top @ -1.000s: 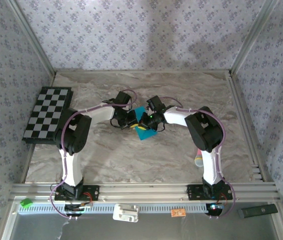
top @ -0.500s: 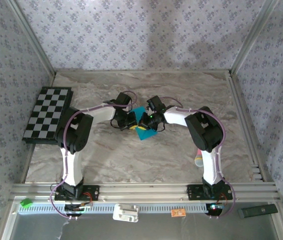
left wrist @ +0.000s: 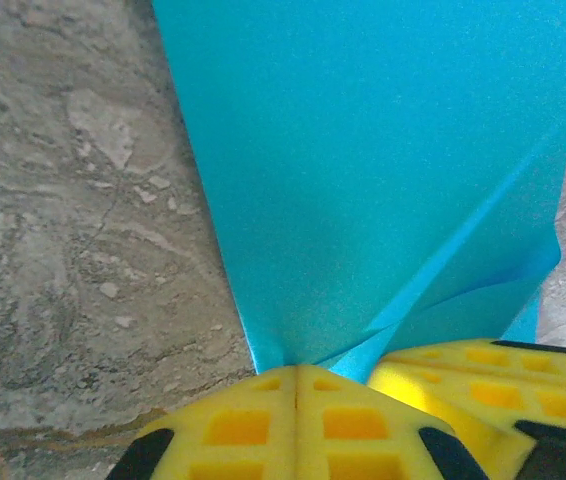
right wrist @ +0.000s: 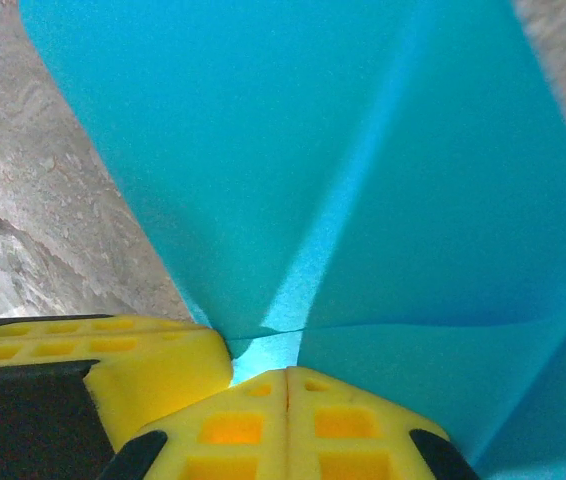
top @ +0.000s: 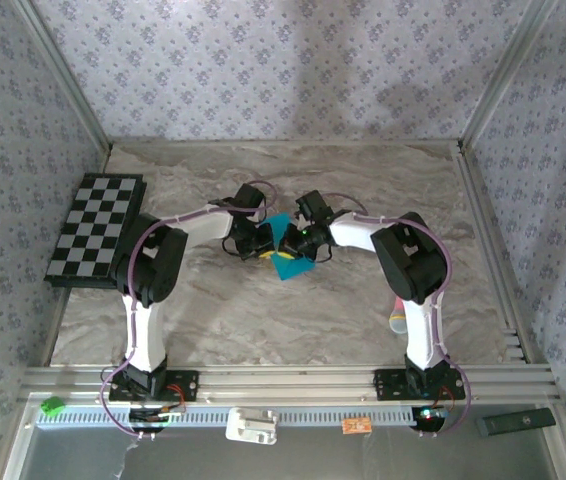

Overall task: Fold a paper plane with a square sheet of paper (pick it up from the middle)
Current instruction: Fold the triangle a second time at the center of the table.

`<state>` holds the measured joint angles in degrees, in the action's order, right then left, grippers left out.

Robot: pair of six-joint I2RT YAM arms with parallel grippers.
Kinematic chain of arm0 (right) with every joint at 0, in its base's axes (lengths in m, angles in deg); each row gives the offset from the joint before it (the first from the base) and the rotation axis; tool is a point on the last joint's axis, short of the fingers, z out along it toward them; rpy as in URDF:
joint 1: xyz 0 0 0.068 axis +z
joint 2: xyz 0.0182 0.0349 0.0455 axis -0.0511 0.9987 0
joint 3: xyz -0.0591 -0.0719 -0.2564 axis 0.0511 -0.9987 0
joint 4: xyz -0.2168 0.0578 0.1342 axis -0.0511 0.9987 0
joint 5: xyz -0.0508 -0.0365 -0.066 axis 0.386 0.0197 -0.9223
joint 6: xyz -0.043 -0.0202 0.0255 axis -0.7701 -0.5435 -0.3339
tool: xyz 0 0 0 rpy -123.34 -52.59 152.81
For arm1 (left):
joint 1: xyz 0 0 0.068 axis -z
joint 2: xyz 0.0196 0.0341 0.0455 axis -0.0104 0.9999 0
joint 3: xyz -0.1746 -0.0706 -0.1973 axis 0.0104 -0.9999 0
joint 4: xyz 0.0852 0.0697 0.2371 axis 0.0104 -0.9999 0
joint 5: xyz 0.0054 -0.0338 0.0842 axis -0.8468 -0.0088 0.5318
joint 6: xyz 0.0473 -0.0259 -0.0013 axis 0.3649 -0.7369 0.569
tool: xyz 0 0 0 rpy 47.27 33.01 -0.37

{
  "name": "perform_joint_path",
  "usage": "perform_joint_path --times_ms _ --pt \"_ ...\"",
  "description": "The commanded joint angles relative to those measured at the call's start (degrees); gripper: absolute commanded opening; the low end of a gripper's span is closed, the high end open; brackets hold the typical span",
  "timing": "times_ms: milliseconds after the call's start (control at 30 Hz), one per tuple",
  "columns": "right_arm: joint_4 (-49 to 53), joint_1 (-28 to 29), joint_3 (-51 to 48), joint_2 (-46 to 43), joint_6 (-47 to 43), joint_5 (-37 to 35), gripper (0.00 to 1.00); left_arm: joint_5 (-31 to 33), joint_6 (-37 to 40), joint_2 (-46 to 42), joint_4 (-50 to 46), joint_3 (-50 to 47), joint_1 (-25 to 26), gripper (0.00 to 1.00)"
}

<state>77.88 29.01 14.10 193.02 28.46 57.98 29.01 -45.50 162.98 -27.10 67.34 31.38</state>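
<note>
The two arms are arching inward and meeting mid-table. The left gripper and right gripper are both pinching the square sheet of paper, crowding just beside each other and blocking the centre. Behind them, the far half of the marble table is lying open. The checkered board is taking up the left edge. A pink stick is lying just beside the right arm. Patterned walls are closing in three sides.

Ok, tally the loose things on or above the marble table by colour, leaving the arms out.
Teal: 1, the creased paper
Black-and-white: 1, the checkered board
Pink with a yellowish end: 1, the stick
Total: 3
</note>
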Motion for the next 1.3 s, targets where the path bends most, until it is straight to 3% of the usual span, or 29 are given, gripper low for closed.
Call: perform_joint_path --times_ms 0,433,1000,1267 --pt "3.68 -1.38 0.56 -3.34 -4.09 -1.55 0.08 2.87 1.62 1.84 -4.5 0.72 0.04 0.0" --pt "4.09 -1.97 -1.32 -0.56 -7.93 -1.16 0.08 3.69 3.21 2.54 -6.04 1.86 0.06 0.0" --pt "2.54 -0.19 -5.26 2.23 0.76 -7.09 0.05 5.34 10.51 2.03 -10.01 10.23 -0.73 0.0" --pt "4.31 0.43 -4.73 2.58 6.75 -10.54 0.04 0.73 3.98 -4.95 -5.28 4.18 1.04 0.03"
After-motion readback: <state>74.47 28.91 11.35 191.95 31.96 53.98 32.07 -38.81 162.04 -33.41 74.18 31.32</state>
